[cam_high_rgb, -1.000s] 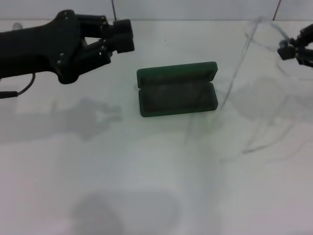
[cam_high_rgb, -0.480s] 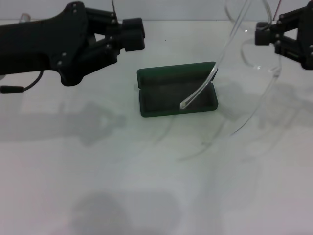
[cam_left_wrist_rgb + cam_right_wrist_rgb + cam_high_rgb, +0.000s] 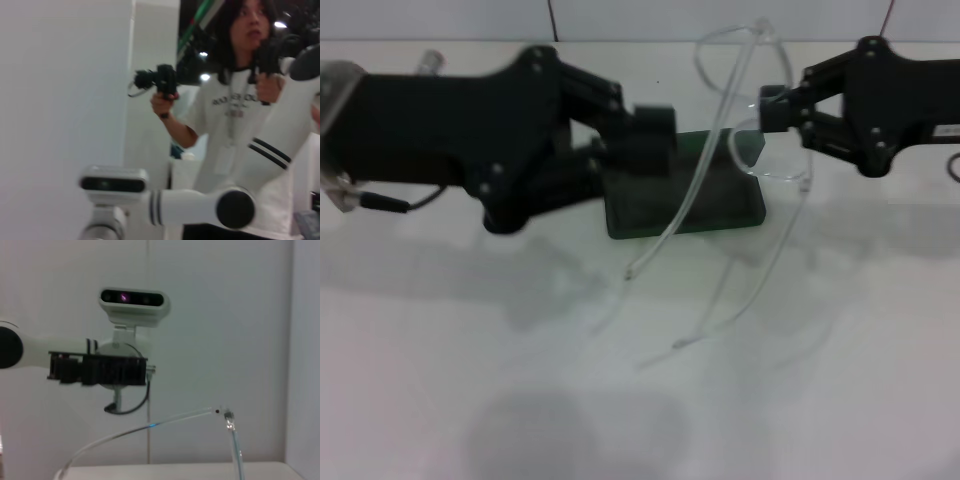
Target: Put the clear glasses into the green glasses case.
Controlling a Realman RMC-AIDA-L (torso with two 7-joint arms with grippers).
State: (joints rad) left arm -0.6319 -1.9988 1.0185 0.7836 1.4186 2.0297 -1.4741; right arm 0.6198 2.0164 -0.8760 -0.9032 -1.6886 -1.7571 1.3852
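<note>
Table (image 3: 820, 400): a white surface is seen under both arms, with soft shadows of the arms and frame cast across it.
Left gripper (image 3: 655, 140): the black left arm is stretched in from the left of the head view, and its tip is placed over the left end of the case; whether its fingers are spread or closed cannot be told, and they are not shown in the left wrist view.
Right gripper (image 3: 772, 110): the black right arm is brought in from the right, raised above the table, and its fingers are closed on the front of the glasses near one lens.
Green glasses case (image 3: 720, 205): it is laid open on the table between the two arms, lid hinged back away from the robot, dark lining exposed; its left part is hidden by the left gripper.
Clear glasses (image 3: 765, 165): they are held in the air above the right end of the case, unfolded. Both long temple arms are hung down towards the robot; one crosses in front of the case, and the tips are seen past its near edge. Whether the tips touch the table cannot be told.
Temple hinge (image 3: 227, 416): in the right wrist view, one hinge and its thin clear arm are shown close up.
</note>
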